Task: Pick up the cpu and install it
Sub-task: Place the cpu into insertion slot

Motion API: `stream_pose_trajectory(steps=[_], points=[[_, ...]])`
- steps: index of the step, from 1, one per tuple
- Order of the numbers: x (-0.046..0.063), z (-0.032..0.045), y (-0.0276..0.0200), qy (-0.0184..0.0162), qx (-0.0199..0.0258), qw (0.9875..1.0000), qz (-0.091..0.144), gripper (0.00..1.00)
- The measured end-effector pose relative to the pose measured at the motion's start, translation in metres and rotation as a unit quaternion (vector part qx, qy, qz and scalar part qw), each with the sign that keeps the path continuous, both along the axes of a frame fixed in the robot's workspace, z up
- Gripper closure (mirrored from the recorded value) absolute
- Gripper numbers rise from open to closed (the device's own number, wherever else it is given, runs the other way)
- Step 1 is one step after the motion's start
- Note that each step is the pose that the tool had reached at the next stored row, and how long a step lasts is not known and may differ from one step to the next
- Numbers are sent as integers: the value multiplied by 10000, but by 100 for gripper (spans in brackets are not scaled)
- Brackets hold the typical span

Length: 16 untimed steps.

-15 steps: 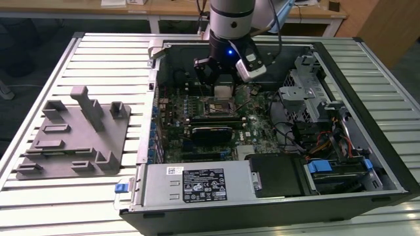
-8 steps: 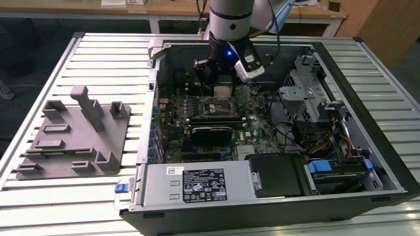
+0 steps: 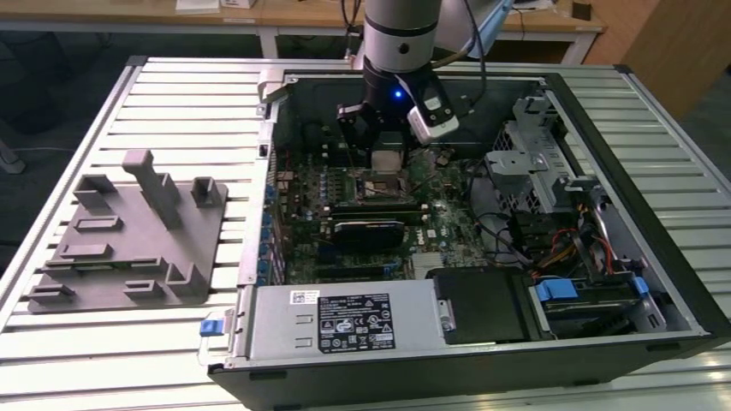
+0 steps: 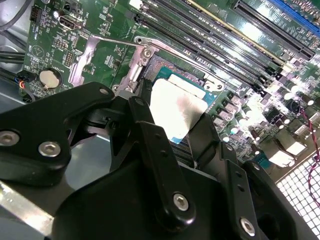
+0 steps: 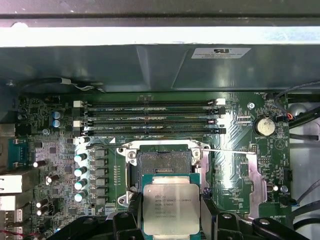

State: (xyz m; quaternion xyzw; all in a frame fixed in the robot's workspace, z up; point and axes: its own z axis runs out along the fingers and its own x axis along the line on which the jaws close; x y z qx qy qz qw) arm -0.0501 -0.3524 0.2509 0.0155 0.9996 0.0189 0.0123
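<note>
My gripper (image 5: 171,207) is shut on the cpu (image 5: 170,207), a thin square chip with a silvery metal top and a green rim. In both wrist views the black fingers (image 4: 150,145) clamp its two opposite edges. The cpu (image 4: 176,111) hangs just above the open dark socket frame (image 5: 164,161) of the green motherboard (image 5: 240,135), partly over the socket's near edge. In the exterior view the gripper (image 3: 389,158) is inside the open computer case, with the cpu (image 3: 389,160) held over the socket (image 3: 379,184).
The socket's metal load plate (image 5: 252,175) is swung open beside the socket. Memory slots (image 5: 150,117) run along one side of it. A grey fixture tray (image 3: 126,240) with upright posts lies on the slatted table at the exterior view's left. Drive cages and cables (image 3: 549,188) fill the case's right.
</note>
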Motion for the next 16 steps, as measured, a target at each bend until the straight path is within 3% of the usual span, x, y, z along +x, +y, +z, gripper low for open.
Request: stream_pose_trajectory(steps=[11, 16], points=[[0, -2, 1, 0, 0, 10000, -14, 45], [0, -3, 1, 0, 1, 9996, -278, 45]])
